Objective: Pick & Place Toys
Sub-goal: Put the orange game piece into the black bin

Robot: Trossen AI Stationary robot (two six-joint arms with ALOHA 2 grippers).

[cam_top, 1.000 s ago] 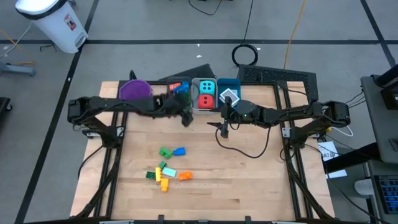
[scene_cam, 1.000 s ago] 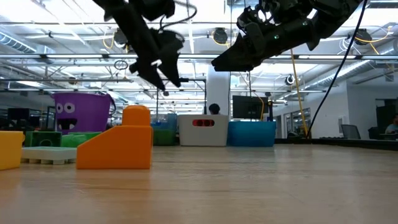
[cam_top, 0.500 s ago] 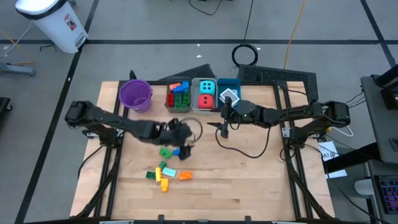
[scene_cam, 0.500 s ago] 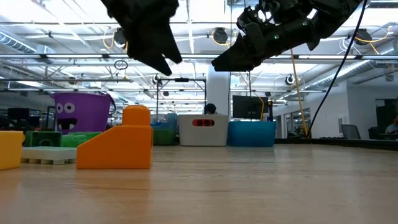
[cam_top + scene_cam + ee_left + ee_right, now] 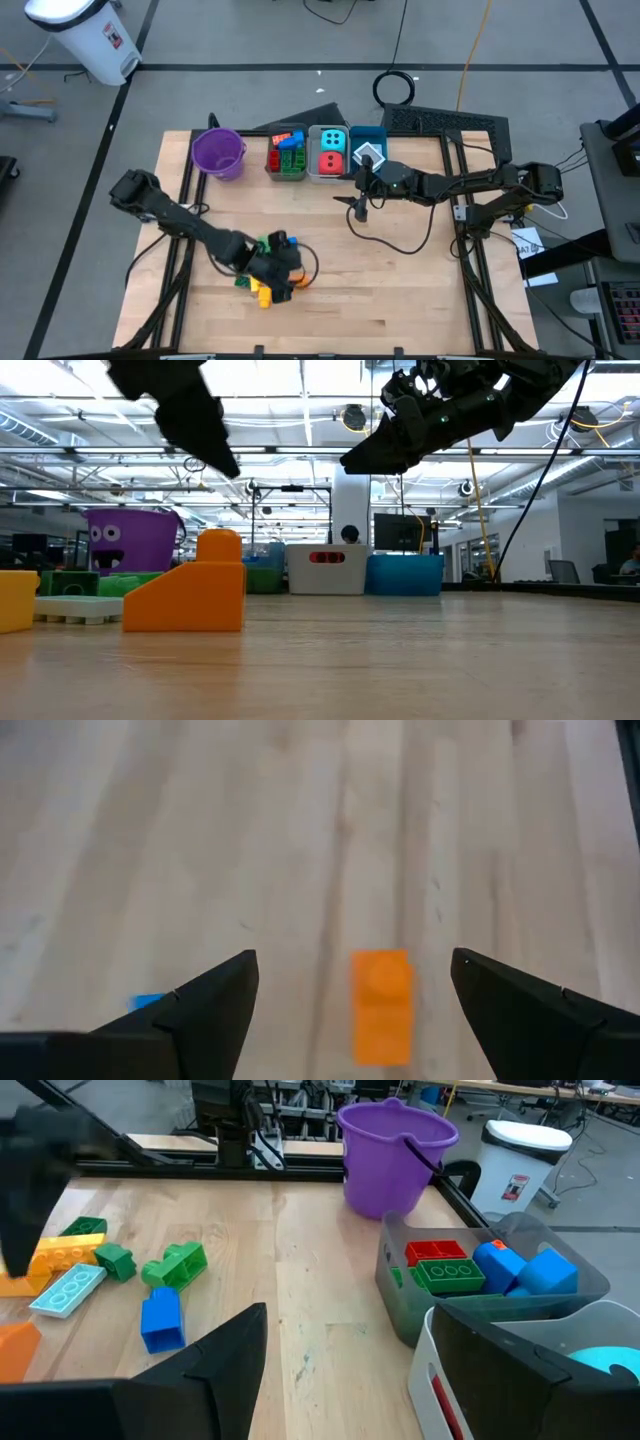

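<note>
Hovering with fingers spread, your left end effector [image 5: 350, 1010] straddles the orange brick [image 5: 381, 1005], long axis lying along your reach.

Left tool [image 5: 283, 275] covering most of the brick cluster [image 5: 262, 288] from above, orange brick [image 5: 381, 1005] perhaps beneath it. Cut off at picture edge: yellow brick [image 5: 15, 600], cyan die [image 5: 605, 1359]. Too small to read: white flat piece [image 5: 368, 153].
</note>
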